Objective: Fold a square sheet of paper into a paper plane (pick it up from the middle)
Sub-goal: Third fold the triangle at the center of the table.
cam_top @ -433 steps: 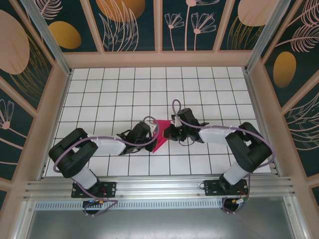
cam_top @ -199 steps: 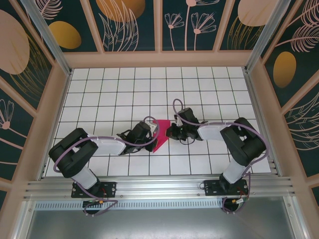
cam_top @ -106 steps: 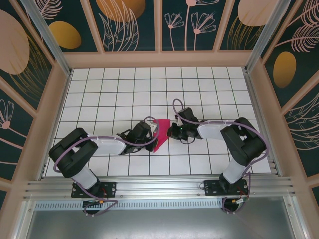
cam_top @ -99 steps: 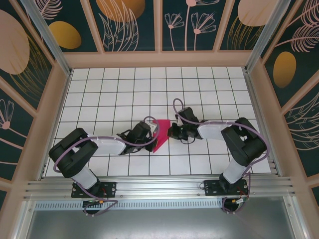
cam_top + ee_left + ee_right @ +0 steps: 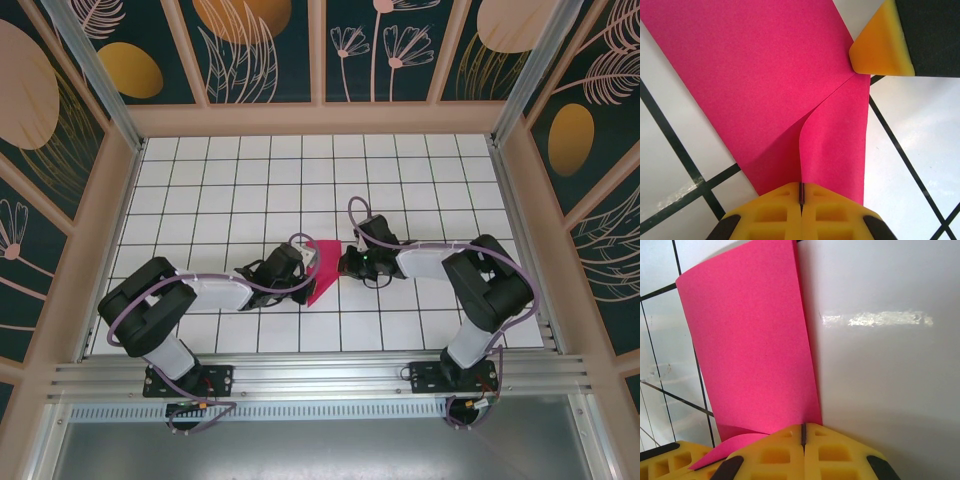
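**A:** Where is the sheet, seen from above?

**B:** The sheet of paper lies on the worktop, a little toward 6 o'clock from the middle. It is a pointed, partly folded shape. My left gripper sits at its 9 o'clock side and my right gripper at its 3 o'clock.

**A:** And your left wrist?

**B:** My left gripper is clenched at 6 o'clock of that view. The curled edge of a raised flap runs straight to the seam between its pads. I cannot tell whether I am pinching that flap or only pressing on it. At 1 o'clock a fingertip of the right gripper touches the sheet where a crease line meets its edge.

**A:** The right wrist?

**B:** My right gripper is clenched too, at 6 o'clock, with its tips on the sheet. The sheet bows up toward 12 o'clock, and a lower layer pokes out at 7 o'clock.

**A:** So which step is this?

**B:** I judge it is a diagonal flap fold, midway: the flap lies over, but the crease is not flat. The next move calls for holding one end fixed and running the other gripper along the crease. It must be gentle, since thin paper slides and buckles.
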